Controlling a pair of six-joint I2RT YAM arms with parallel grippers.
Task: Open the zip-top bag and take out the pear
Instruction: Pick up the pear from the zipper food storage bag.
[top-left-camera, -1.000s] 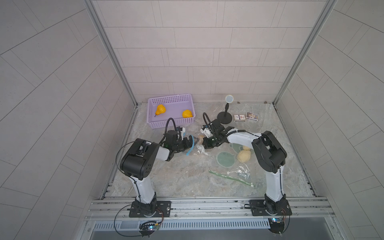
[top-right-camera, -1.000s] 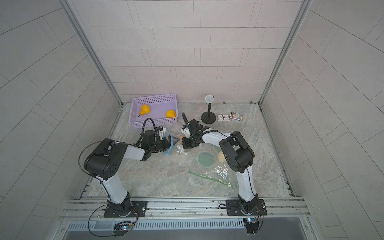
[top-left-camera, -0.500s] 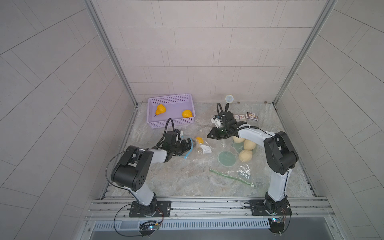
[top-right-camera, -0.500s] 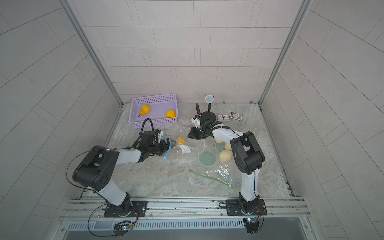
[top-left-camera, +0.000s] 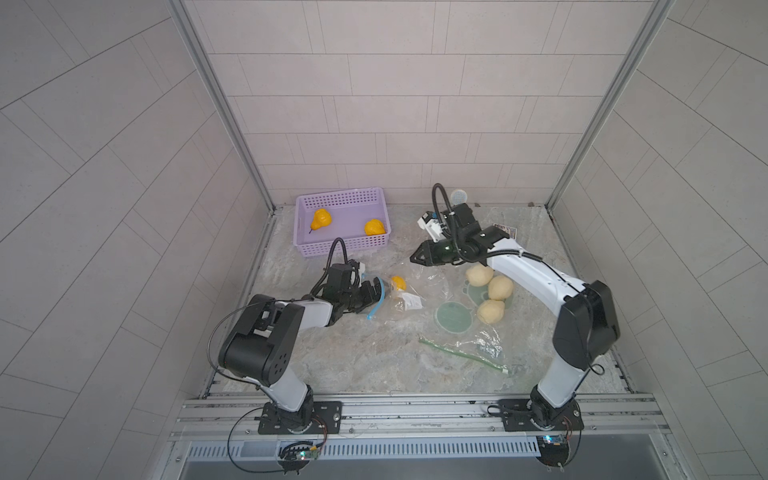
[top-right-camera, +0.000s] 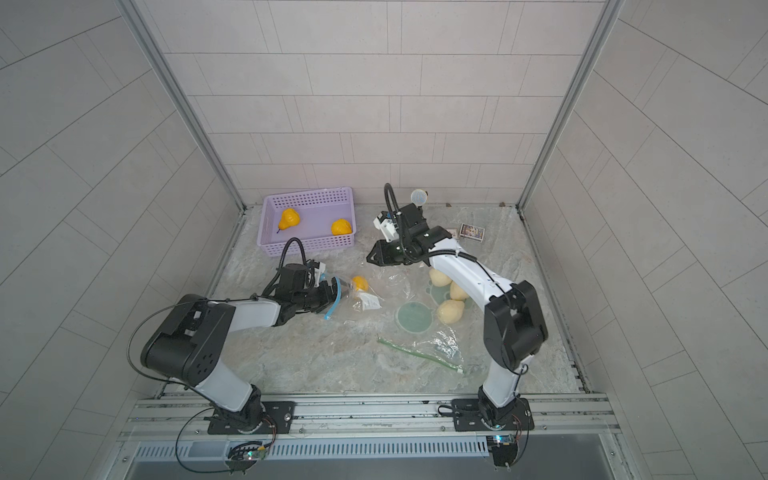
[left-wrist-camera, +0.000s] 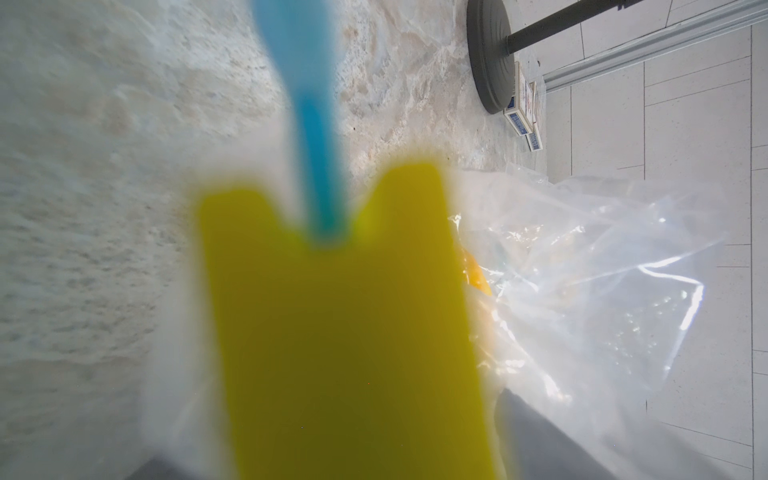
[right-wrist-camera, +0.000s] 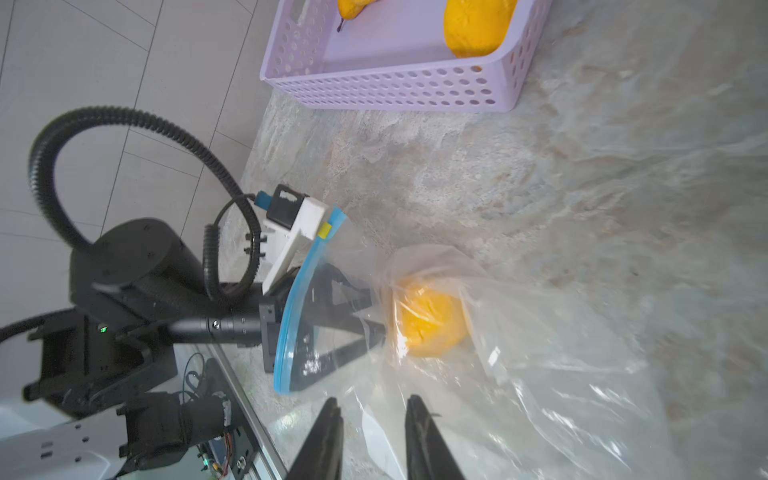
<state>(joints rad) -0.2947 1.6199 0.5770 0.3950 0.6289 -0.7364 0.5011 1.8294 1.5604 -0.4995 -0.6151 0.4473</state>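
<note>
Right jaws have pulled clear, barely parted, seemingly empty — left jaws spread inside the open clear blue-zipped plastic bag (right-wrist-camera: 503, 303), round orange pear (right-wrist-camera: 428, 322) just ahead.

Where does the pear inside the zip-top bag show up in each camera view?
Top view: pear near the centre, inside the zip-top bag.
Top view: pear slightly left of centre.
Left wrist: pear only an orange sliver behind plastic.
Right wrist: pear plainly seen, just past the zip strip.
Shared landmark: the bag's blue zip strip.
</note>
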